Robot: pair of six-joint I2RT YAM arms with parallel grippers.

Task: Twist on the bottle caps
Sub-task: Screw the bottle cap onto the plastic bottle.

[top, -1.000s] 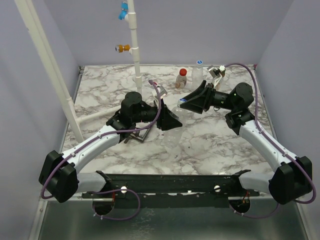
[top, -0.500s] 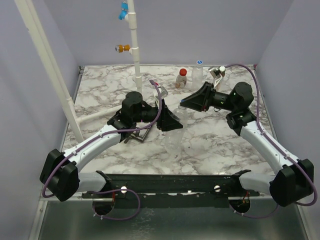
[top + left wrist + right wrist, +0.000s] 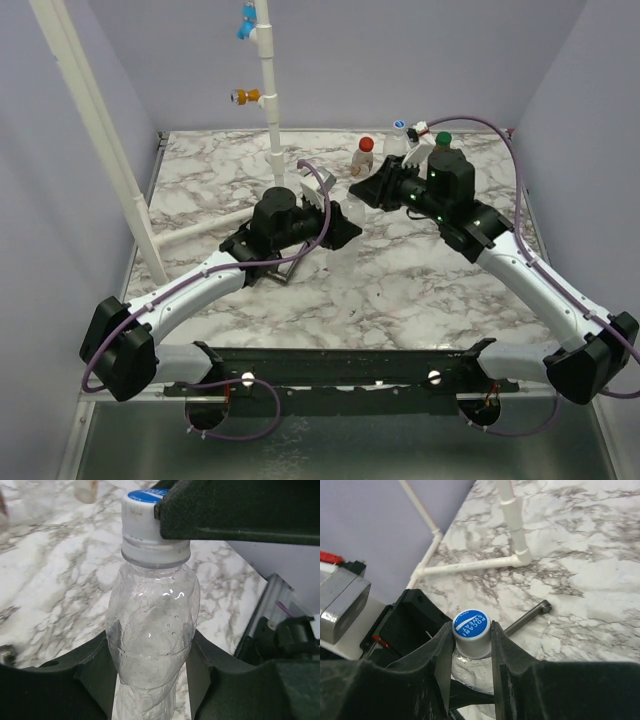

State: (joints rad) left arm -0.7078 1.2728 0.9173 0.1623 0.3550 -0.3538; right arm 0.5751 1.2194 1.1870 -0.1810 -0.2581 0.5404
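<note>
My left gripper (image 3: 338,236) (image 3: 152,680) is shut on the body of a clear bottle (image 3: 345,252) (image 3: 152,630) and holds it over the middle of the table. A white-and-blue cap (image 3: 147,512) (image 3: 471,626) sits on the bottle's neck. My right gripper (image 3: 368,192) (image 3: 471,635) is shut on that cap, one finger (image 3: 240,510) on each side; the bottle (image 3: 475,672) shows below it. In the top view the cap is hidden under the right gripper. At the back stand a bottle with a red cap (image 3: 365,145), one with a white-and-blue cap (image 3: 399,126), and a green cap (image 3: 443,138).
A white pipe stand (image 3: 271,110) (image 3: 515,525) with blue and orange fittings rises at the back left, its base pipe (image 3: 470,566) lying on the marble. A grey metal rod (image 3: 525,617) lies beside the bottle. A slanted white pipe (image 3: 95,130) leans along the left wall.
My right gripper has swung left and rolled over, closing on the cap over the bottle. My left gripper has moved the bottle a little. The green cap at the back has come into view.
</note>
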